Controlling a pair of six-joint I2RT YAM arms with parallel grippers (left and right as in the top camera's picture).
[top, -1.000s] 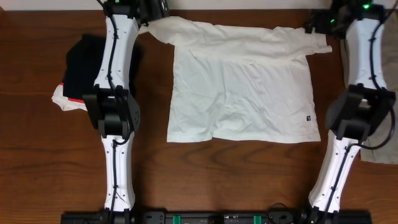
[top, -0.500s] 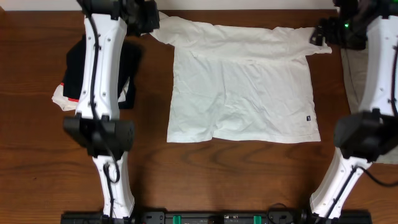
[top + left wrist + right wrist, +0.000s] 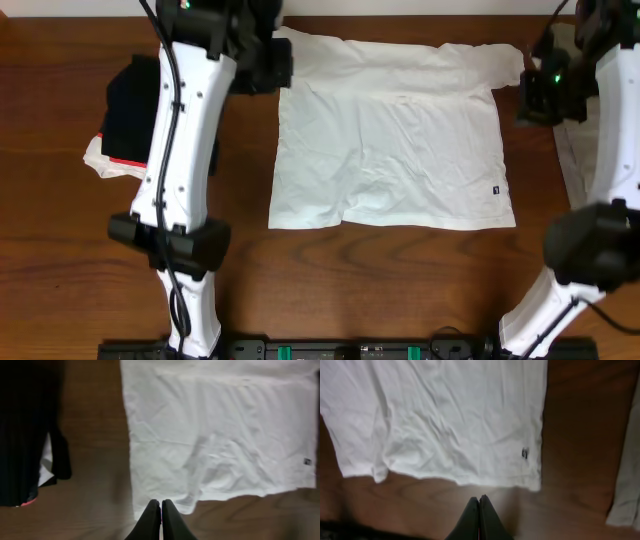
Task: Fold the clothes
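The white T-shirt [image 3: 390, 130] lies spread flat on the wooden table, its small black hem tag [image 3: 495, 190] at the lower right. No lettering shows on the side facing up. My left gripper [image 3: 268, 68] hovers over the shirt's upper left corner and hides the left sleeve. Its fingers [image 3: 161, 504] are shut with no cloth between them. At the right sleeve [image 3: 512, 65], just off its edge, my right gripper [image 3: 537, 98] hangs with its fingers [image 3: 479, 498] also shut and empty. Both wrist views look down on the shirt [image 3: 215, 435] [image 3: 445, 415] from well above.
A black folded garment with a red edge [image 3: 130, 100] lies left of the shirt, partly under the left arm, and shows in the left wrist view [image 3: 25, 435]. A flat olive-grey cloth [image 3: 578, 165] lies along the right table edge [image 3: 626, 460].
Both grippers have gone from open to shut. The left gripper moved toward the front, over the shirt's left shoulder. The right gripper moved toward the front, beside the right sleeve. The shirt has stayed flat.
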